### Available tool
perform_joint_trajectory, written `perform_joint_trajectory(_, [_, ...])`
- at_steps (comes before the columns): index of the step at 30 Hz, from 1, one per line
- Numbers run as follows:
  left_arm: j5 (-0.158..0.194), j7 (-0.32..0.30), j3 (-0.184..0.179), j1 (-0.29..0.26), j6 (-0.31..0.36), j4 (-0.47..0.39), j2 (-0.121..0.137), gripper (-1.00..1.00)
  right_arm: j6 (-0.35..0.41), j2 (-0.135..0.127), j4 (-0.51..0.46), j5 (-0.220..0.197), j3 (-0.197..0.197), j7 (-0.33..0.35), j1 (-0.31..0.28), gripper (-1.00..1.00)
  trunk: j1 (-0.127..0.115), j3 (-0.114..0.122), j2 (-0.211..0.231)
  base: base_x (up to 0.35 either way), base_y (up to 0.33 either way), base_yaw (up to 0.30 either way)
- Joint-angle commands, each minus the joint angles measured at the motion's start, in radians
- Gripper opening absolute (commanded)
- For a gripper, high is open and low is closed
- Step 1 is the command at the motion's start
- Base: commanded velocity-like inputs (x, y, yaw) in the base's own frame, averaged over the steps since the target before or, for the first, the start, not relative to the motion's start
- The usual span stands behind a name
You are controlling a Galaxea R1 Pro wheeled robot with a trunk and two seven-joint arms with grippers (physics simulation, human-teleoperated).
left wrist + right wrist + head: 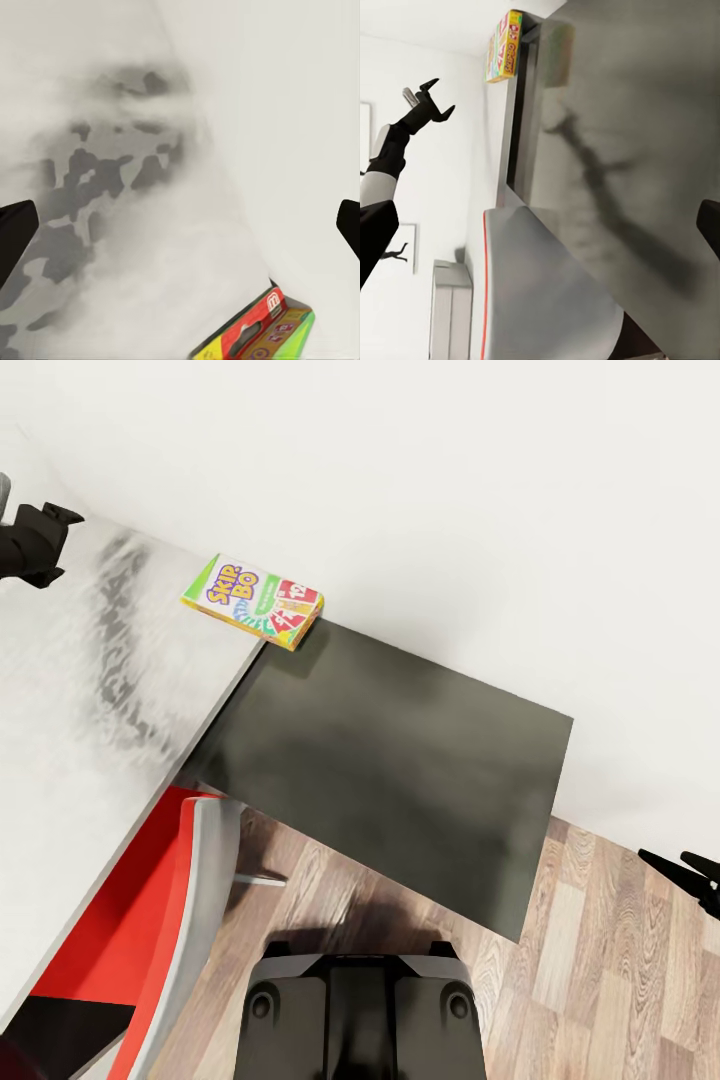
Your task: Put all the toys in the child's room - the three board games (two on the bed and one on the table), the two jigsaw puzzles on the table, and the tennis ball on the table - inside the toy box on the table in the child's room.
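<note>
One board game (252, 601), a green-edged box with a bright cartoon lid, lies flat against the wall where the light grey wing of the table (70, 690) meets the dark grey wing (400, 760). It also appears in the left wrist view (262, 334) and the right wrist view (504, 46). My left gripper (62, 545) hovers open over the light wing, well left of the box; its spread fingers (435, 97) hold nothing. My right gripper (668, 858) is open and empty, low beside the dark wing's right end, over the floor.
A red and grey chair (160, 920) is tucked under the light wing at lower left, also seen in the right wrist view (547, 292). A white wall (450, 480) runs behind the table. Wood-plank floor (610, 980) lies at the right, with my dark base (360, 1015) below.
</note>
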Motion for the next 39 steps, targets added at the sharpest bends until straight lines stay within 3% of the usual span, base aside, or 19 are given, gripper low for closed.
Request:
perform_joint_trajectory(1, [0.010,0.008,-0.007,-0.001,0.000,-0.002,0.001,1.00,0.004,0.000,0.000,0.000,0.000,0.002,-0.001,1.00,0.001,-0.001,-0.002,0.000,0.000,0.007])
perform_joint_trajectory(14, [0.011,0.019,-0.007,-0.003,0.003,-0.003,-0.007,1.00,0.003,0.008,0.000,0.004,0.000,0.001,-0.002,1.00,0.001,-0.001,-0.002,0.000,0.000,0.022])
perform_joint_trajectory(27, [0.011,0.021,-0.007,-0.004,0.006,-0.012,-0.018,1.00,0.002,0.010,0.002,0.009,0.002,-0.012,-0.014,1.00,0.001,-0.001,-0.002,0.000,0.000,0.204])
perform_joint_trajectory(32, [0.010,0.025,-0.007,-0.019,0.015,-0.012,-0.040,1.00,0.001,0.014,0.006,0.008,0.003,-0.057,-0.045,1.00,0.001,-0.001,-0.002,0.000,0.000,0.270])
perform_joint_trajectory(39, [0.010,0.025,-0.009,-0.088,0.026,-0.010,-0.078,1.00,0.010,0.054,0.011,0.003,0.032,-0.201,-0.172,1.00,0.001,-0.001,-0.002,0.000,0.000,0.282])
